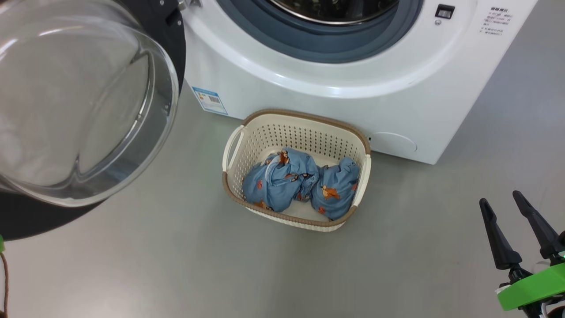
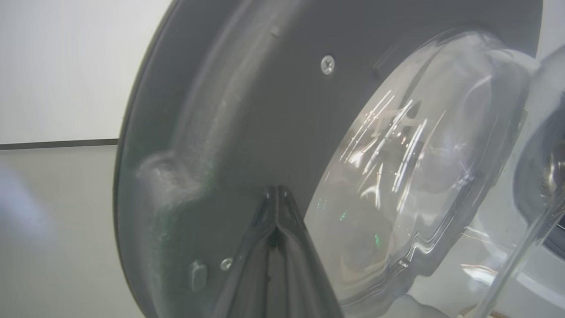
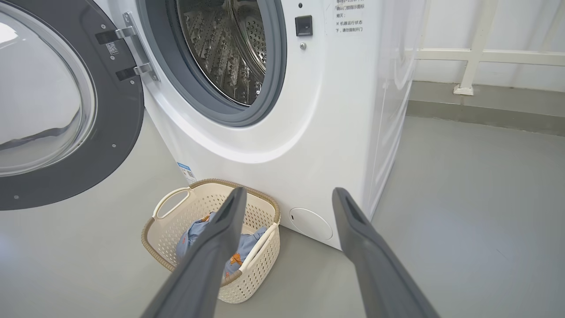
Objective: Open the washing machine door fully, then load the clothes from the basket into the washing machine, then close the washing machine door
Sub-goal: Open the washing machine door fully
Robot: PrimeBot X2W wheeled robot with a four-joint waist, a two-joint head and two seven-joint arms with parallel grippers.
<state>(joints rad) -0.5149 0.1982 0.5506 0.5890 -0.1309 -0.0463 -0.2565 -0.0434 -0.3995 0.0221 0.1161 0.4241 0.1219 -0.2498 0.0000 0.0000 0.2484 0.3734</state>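
**One washing machine door (image 1: 84, 106) stands open at left, one basket (image 1: 304, 115) of laundry sits on the grey floor (image 1: 176, 265).**

The left gripper (image 2: 276, 190), its two fingers pinched together on nothing, points at the door's dark inner ring beside the glass bowl. To the right, the washing machine (image 1: 309, 75) shows its drum mouth uncovered. Just before its front, the basket holds the clothes (image 1: 300, 181), two blue printed bundles side by side. At far right, the right gripper (image 1: 499, 197) hangs above the floor, two fingers spread, empty.
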